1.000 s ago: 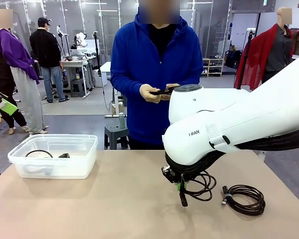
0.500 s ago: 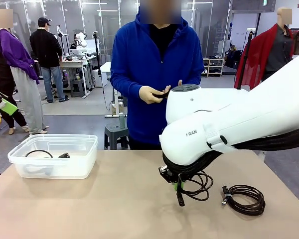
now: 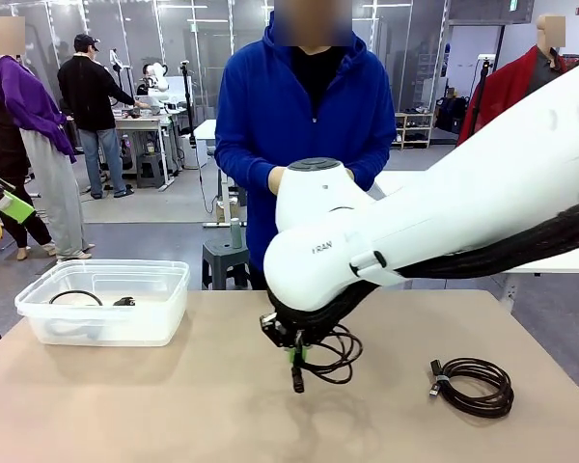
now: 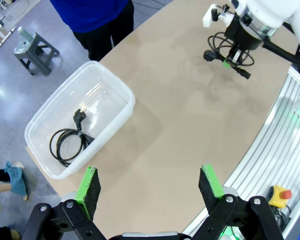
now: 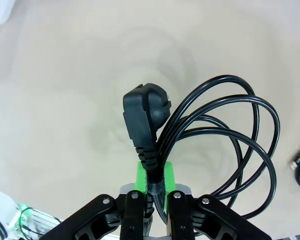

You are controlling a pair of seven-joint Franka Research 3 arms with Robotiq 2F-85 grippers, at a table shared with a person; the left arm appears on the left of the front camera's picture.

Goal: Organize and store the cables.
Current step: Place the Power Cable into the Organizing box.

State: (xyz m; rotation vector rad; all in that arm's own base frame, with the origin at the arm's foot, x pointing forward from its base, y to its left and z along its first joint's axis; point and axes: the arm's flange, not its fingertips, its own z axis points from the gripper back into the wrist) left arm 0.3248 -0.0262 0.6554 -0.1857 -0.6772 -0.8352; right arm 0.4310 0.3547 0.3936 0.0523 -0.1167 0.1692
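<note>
At the table [image 3: 174, 415] are three cables [image 3: 444, 384], one bin [image 3: 164, 323].

Seen from the front: bin [image 3: 106, 328] on the table [image 3: 174, 405] at nine o'clock, first cable [image 4: 81, 135] inside. Second cable [image 5: 142, 115] hangs above centre. Third cable [image 3: 478, 407] lies at four. Person [image 3: 304, 116] stands behind, at twelve.

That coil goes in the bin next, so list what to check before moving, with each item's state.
Right gripper shut on the held coil: ok.
Held coil hanging clear of the tabletop: ok.
Nothing on the way to the bin: ok.
Room in bin beside the stored coil: ok.
Left gripper open, raised clear of the bin: ok.
Person's hand up at chest, away from bin: ok.
</note>
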